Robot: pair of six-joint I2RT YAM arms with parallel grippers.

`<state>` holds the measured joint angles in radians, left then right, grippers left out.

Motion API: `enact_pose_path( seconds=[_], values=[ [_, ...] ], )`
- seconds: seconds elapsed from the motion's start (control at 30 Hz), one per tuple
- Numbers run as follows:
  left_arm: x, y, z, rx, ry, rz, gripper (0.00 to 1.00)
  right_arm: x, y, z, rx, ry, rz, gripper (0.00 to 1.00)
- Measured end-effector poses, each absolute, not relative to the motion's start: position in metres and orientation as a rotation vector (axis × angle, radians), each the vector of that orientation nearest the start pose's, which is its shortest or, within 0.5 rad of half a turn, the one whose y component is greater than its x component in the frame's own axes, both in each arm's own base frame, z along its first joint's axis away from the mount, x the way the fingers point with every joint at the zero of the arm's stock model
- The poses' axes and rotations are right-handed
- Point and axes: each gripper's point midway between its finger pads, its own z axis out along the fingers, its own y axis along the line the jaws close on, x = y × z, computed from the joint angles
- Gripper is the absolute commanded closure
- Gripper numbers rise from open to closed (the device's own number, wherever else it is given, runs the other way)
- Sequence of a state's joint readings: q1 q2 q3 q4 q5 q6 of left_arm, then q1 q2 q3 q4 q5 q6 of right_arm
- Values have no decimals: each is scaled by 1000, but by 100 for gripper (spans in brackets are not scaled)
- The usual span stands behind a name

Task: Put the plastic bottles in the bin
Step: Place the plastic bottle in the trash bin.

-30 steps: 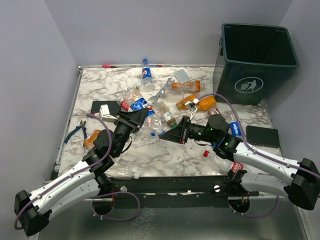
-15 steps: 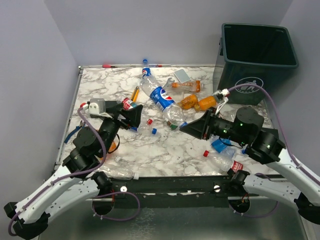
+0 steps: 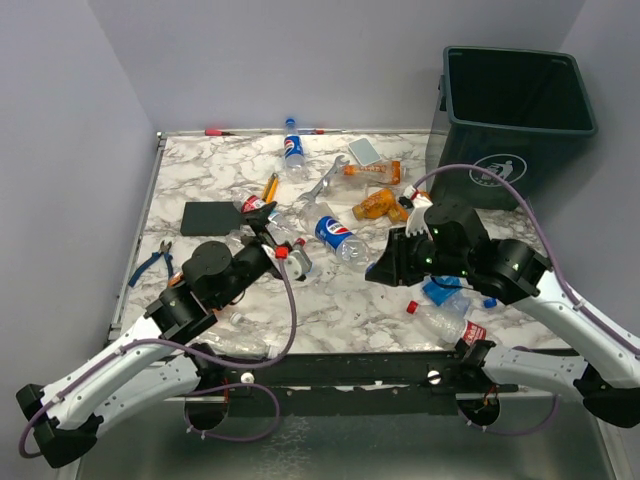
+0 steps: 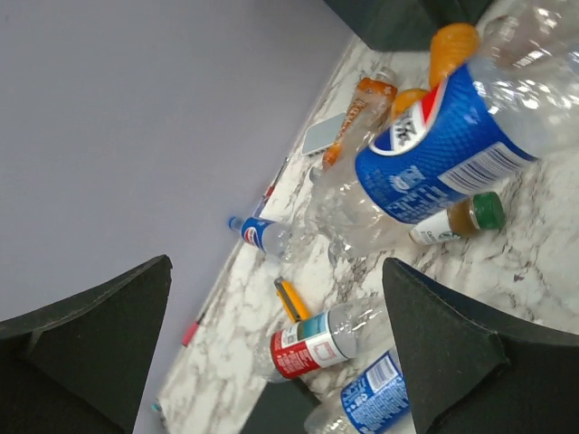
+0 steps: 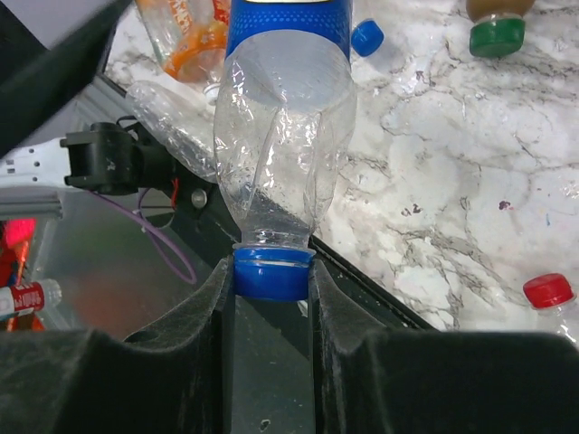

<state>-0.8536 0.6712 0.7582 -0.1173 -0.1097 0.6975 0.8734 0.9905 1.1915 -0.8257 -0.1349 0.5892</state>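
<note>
My right gripper point(image 3: 378, 268) point(image 5: 271, 271) is shut on the blue cap of a clear plastic bottle with a blue label point(image 3: 338, 236) point(image 5: 288, 108), held over the table's middle. That bottle point(image 4: 443, 149) also fills the upper right of the left wrist view. My left gripper point(image 3: 272, 238) point(image 4: 277, 271) is open, with nothing between its fingers. Beyond it lie a red-label bottle point(image 4: 317, 344) point(image 3: 255, 207) and another blue-label bottle point(image 4: 371, 407). More bottles are scattered about: a blue-label one point(image 3: 293, 150) at the back, orange ones point(image 3: 375, 205), a red-capped one point(image 3: 445, 322) near the front. The dark green bin point(image 3: 520, 120) stands at the far right.
A silver wrench point(image 3: 325, 180), a yellow knife point(image 3: 270, 187) and a grey card point(image 3: 364, 151) lie among the bottles. A black pad point(image 3: 210, 215) and blue-handled pliers point(image 3: 152, 262) are at the left. Loose caps point(image 5: 548, 290) dot the marble table point(image 3: 200, 170).
My left gripper has opened wide and its arm has shifted. My right gripper has swung the blue-label bottle up across the middle and brought it back down, still holding the cap.
</note>
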Motion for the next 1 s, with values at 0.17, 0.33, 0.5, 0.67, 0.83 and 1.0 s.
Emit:
enact_pose_path(
  seconds=[0.17,0.33,0.5,0.67,0.83,1.0],
  values=[
    [214,-216,297,1319,1065,48,1,148,249,284,-448,2314,914,100],
    [193,-246,274,1504,966,52,1,151,260,295,-492,2300,941,100],
    [199,-255,263,1569,941,125,4,149,265,296,-536,2306,965,100],
    [213,-257,267,1563,939,222,22,144,267,297,-566,2307,998,100],
    [227,-258,271,1519,956,295,26,130,270,304,-638,2288,1077,100],
    [231,-260,284,1462,946,311,38,121,271,310,-678,2267,1133,100]
  ],
)
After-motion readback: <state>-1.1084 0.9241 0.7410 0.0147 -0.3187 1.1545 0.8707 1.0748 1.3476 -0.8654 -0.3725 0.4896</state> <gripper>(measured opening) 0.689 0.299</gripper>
